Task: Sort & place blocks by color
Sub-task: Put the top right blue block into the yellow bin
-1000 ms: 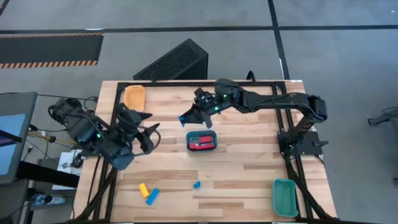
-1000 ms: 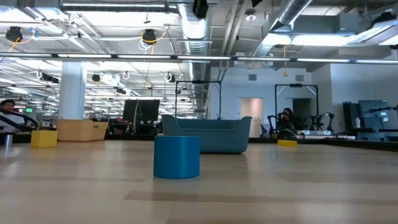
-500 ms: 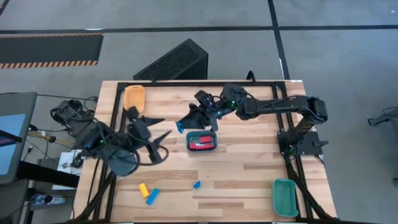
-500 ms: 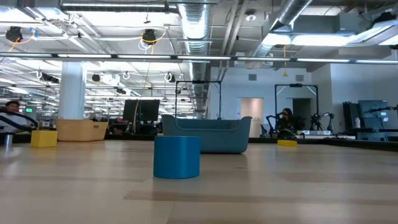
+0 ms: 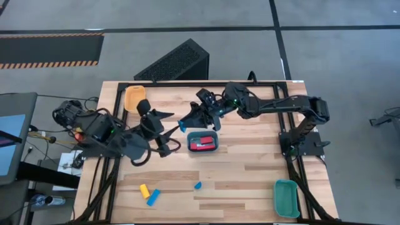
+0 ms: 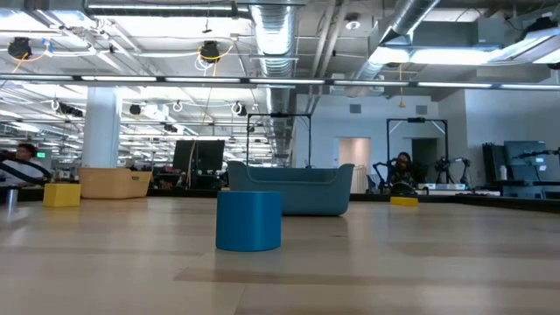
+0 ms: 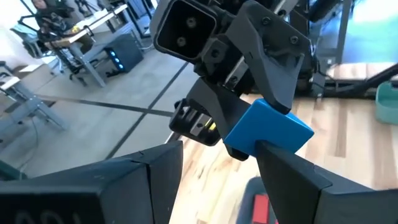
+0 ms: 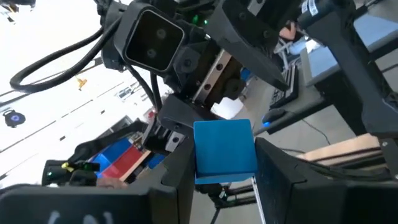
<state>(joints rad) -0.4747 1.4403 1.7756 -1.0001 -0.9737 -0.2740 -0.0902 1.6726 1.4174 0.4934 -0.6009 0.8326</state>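
Observation:
My right gripper (image 5: 186, 123) hangs over the middle of the table, shut on a blue block (image 5: 183, 127), just left of a teal tray (image 5: 215, 147) that holds red blocks (image 5: 202, 142). My left gripper (image 5: 169, 131) stands open close by, on the left, its fingers pointing at that block; the left wrist view shows the blue block (image 7: 268, 128) ahead of its two spread fingers. A yellow block (image 5: 144, 189), a blue block (image 5: 153, 197) and a small blue block (image 5: 197, 185) lie on the table near the front edge. My right gripper pinches the blue block between its two fingers, one on each of two opposite faces (image 8: 202, 155). The fingers reach in roughly level from the table's right. The block is lifted clear of the table, and its far part juts out past the fingertips.
A yellow-orange tray (image 5: 134, 97) lies at the far left and a teal tray (image 5: 286, 198) at the near right corner. A dark slanted box (image 5: 175, 62) stands behind the table. In the low view the small blue block (image 6: 248, 220) stands before the tray (image 6: 293, 188).
My left gripper has swung toward the table's right, toward my right gripper, and has rolled about its own axis; it stays open. My right gripper has tipped up a little and keeps the blue block.

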